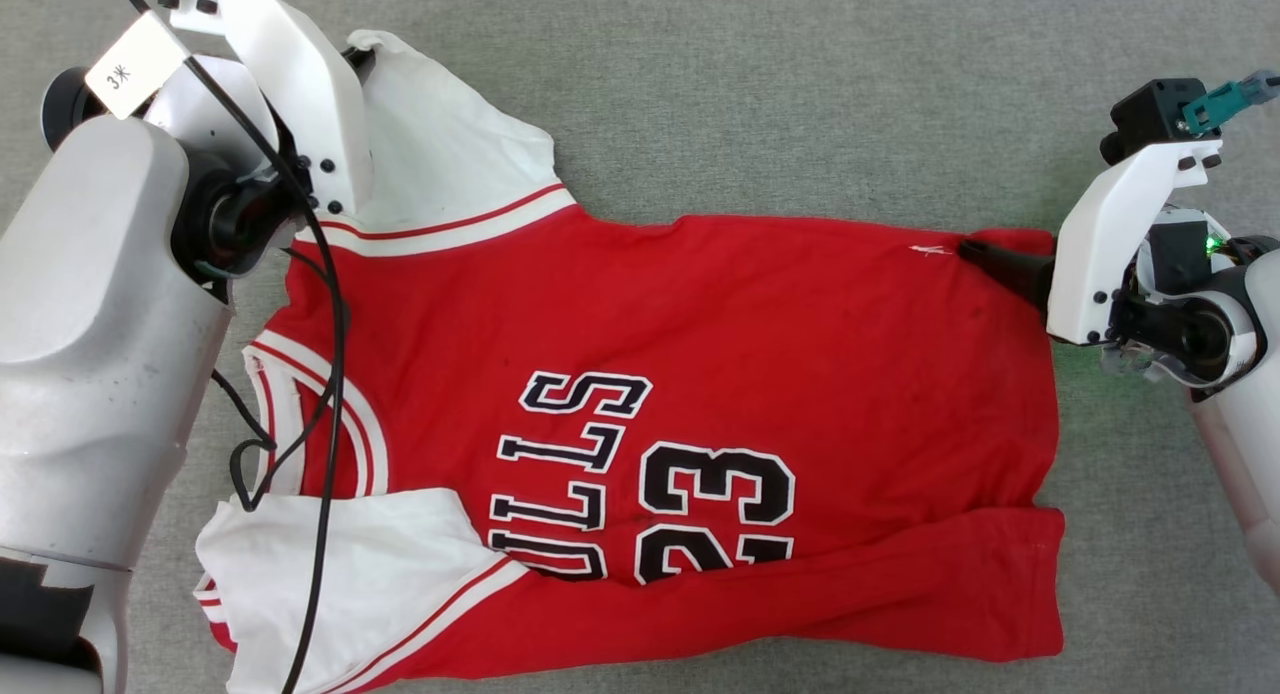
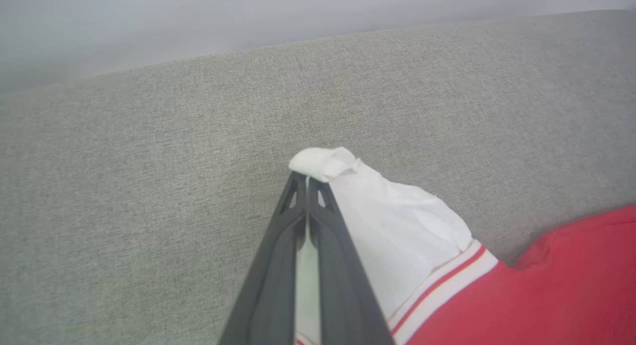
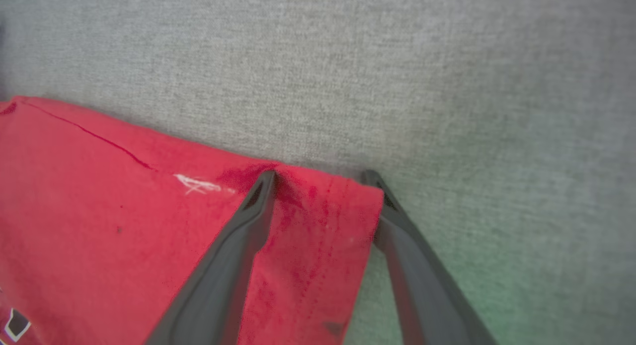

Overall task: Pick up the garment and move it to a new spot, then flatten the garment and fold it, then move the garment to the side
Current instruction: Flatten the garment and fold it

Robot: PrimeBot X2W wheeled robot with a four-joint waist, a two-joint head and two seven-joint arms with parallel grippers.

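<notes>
Looking at garment [image 1: 760,334] lying spread, front up, across grey tabletop [image 1: 800,74], collar toward left side, hem toward right. Noting near long edge [image 1: 850,584] doubling over onto lettering, near sleeve [image 1: 340,564] lying rumpled.

Pinching tip of far white sleeve [image 2: 397,220] with left jaws pressed tight together. Straddling far hem corner [image 3: 323,220] with right jaws spread wide, one finger [image 3: 233,255] resting on red cloth, the other just off the edge on tabletop, just starting to close.

Judging cloth as light, soft, limp, probably sagging and bunching when lifting, sliding easily over the fabric surface. Judging stitched hem corner and sleeve cuff as best holds, being thicker. Needing both far corners gripped before pulling taut.
</notes>
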